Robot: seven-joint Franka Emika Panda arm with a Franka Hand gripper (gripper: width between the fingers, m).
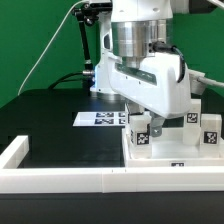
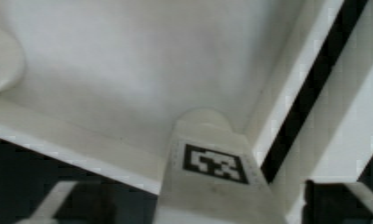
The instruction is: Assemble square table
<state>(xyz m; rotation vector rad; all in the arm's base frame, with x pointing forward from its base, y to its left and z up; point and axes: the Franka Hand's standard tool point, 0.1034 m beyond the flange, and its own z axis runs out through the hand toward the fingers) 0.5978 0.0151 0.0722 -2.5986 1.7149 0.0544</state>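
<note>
Looking from nearest the lens, we see a long low white border wall (image 1: pixel 60 178) running across the front of the black surface (image 1: pixel 50 120), with a short return at the exterior view's left. Just behind it, under our pincer (image 1: pixel 158 118), lies the large white plastic square slab with raised edges (image 1: pixel 150 155), the tabletop of the square table, flat on the surface against the wall.

Our pincer hangs directly above that slab. In the wrist view its two pale fingertips (image 2: pixel 41 205) show at the frame's edges with a wide gap between them, and nothing sits clamped in that gap, so we read it as spread wide and holding nothing.

Between and just beyond the fingers, a small white blocky leg with a black-and-white square tag (image 2: pixel 213 160) stands on the slab's inner floor close to a raised edge (image 2: pixel 298 90). In the exterior view we count tagged white blocks just below the pincer: one directly beneath it (image 1: pixel 141 131), and two more off to the exterior view's right (image 1: pixel 211 130). Whether each is seated in a corner socket we cannot tell.

Farther back than the pincer, a thin flat white marker board with printed tags (image 1: pixel 100 118) lies on the surface. Beyond it stands the arm's white base (image 1: pixel 100 78), and a green curtain (image 1: pixel 30 40) closes the background.
</note>
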